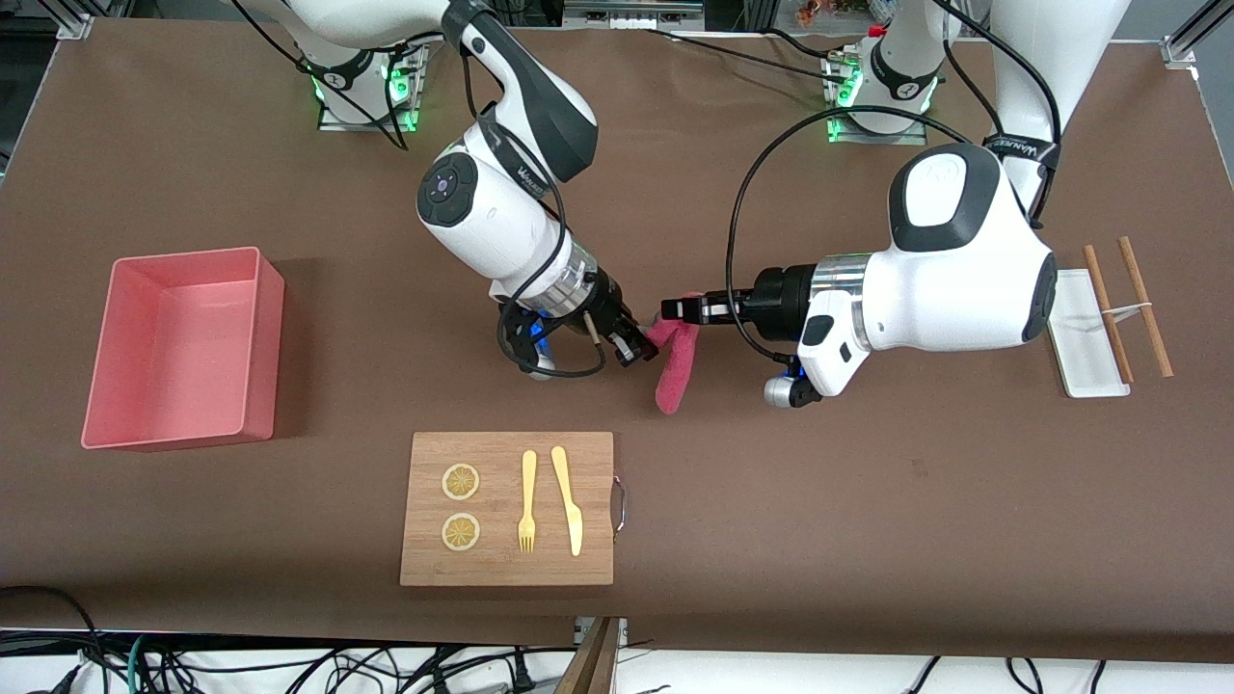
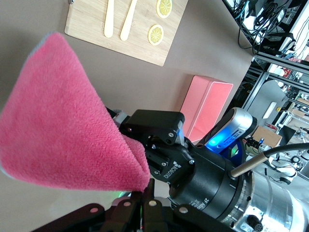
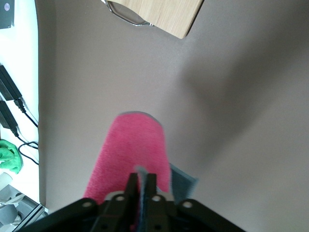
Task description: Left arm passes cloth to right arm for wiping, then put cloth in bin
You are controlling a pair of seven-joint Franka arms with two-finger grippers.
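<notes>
Front view shows the cloth (image 1: 673, 364) hanging over mid-table at 1 o'clock from the cutting board (image 1: 508, 508), pinched by both left gripper (image 1: 672, 309) and right gripper (image 1: 644, 347), so the left should let go only once the right grips tight.

Cloth (image 1: 673, 359), raspberry-pink and fuzzy, is hanging folded in the air over bare table, its upper end pinched. Bin (image 1: 262, 339), salmon-pink with low walls, is sitting empty toward the right arm's end.
</notes>
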